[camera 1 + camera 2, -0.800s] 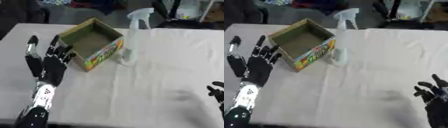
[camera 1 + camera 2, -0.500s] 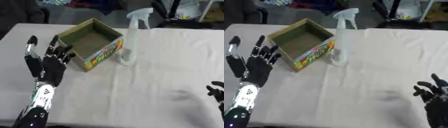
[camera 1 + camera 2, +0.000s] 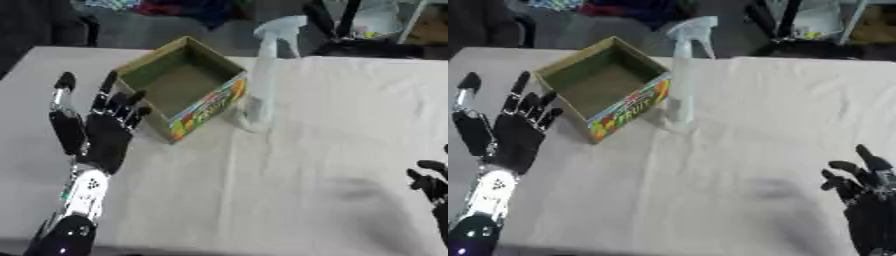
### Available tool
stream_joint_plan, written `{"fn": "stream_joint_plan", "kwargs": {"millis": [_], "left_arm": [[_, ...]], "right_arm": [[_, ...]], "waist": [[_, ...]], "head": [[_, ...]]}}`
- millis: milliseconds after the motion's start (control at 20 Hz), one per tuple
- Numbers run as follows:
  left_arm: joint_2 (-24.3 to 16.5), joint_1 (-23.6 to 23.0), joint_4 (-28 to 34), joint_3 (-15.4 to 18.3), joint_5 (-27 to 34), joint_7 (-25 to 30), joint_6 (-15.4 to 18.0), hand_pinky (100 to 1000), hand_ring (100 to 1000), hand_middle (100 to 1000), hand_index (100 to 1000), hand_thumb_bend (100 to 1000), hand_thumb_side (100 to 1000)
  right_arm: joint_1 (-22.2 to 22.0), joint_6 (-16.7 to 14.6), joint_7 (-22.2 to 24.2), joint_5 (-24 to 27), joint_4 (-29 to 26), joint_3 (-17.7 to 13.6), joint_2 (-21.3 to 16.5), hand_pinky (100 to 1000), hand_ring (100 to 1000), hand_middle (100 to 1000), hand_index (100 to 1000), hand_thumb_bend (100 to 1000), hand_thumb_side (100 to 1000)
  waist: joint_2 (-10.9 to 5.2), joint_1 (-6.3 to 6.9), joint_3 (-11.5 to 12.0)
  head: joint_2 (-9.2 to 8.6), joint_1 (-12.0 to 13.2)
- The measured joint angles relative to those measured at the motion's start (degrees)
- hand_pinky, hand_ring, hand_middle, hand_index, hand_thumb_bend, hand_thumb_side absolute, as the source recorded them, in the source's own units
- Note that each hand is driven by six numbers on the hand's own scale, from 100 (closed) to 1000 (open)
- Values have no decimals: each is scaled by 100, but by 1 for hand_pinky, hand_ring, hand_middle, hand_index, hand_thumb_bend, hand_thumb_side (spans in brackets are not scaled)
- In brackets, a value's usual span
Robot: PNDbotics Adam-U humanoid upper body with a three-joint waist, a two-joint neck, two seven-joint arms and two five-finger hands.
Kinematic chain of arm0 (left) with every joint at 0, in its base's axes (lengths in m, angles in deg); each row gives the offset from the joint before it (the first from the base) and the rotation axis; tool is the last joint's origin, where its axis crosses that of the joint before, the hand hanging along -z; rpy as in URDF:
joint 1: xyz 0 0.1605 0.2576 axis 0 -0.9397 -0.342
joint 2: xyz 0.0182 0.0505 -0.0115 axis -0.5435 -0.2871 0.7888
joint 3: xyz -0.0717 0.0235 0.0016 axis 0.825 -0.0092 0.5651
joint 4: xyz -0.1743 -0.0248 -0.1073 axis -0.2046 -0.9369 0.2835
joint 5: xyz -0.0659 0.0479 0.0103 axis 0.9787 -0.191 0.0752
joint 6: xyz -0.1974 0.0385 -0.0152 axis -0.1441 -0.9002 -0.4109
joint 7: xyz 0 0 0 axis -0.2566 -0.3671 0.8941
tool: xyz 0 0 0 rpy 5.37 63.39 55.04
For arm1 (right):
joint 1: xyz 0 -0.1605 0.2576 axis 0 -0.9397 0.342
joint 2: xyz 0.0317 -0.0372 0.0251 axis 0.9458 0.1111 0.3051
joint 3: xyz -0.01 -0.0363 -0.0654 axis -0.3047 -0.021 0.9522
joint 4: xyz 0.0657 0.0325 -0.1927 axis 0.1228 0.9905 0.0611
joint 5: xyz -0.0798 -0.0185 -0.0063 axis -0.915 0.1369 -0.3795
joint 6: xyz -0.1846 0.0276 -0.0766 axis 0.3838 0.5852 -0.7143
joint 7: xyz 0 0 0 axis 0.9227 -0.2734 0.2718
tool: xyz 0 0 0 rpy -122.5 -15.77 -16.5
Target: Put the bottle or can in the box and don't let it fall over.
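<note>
1. The right hand (image 3: 866, 200) is cut off at the lower right corner. In the left eye view only a few dark fingertips show at the edge. In the right eye view more of it shows, fingers pointing up and slightly parted, holding nothing.
2. The bottle (image 3: 265, 75) is pale and see-through, so its body is hard to tell from the white cloth behind it. Its trigger head stands out better against the dark background.
3. The box's (image 3: 183, 93) far wall and inner floor show. The print on its near side is a blur of red, yellow and green; only a few letters can be made out in the right eye view.
4. The things past the far table edge are dark and blurred, and I cannot tell what they are.
5. The left hand (image 3: 103, 132) stands upright at the left, palm side toward the camera, above a black and silver forearm that rises from the lower left corner. Its fingers are straight and spread, the thumb held out to the left. It touches nothing and sits just left of the box.
6. The bottle stands upright on the table (image 3: 332, 130), just beside the box's right corner, outside the box. The box is open at the top and sits askew.
</note>
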Motion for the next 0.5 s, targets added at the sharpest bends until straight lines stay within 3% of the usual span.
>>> {"fn": "stream_joint_plan", "kwargs": {"millis": [100,200,300,500], "left_arm": [[0,0,0,-2,0,10,-10,555,673,394,988,317,894],[0,0,0,-4,0,20,-20,555,674,394,988,317,894],[0,0,0,-20,0,25,-25,555,675,395,988,315,895],[0,0,0,-36,0,40,-39,555,677,395,988,314,897]], "right_arm": [[170,51,81,102,1,129,-81,880,431,602,1000,100,767],[429,135,178,297,9,304,-185,877,429,604,1000,100,779],[748,239,284,527,54,496,-311,874,424,599,1000,100,718],[1454,424,474,1002,219,831,-502,828,375,524,1000,100,642]], "waist": [[-2,-1,19],[-7,-5,40],[-9,-9,71],[-11,-7,141]], "head": [[0,-32],[0,-75],[0,-125],[-5,-221]]}}
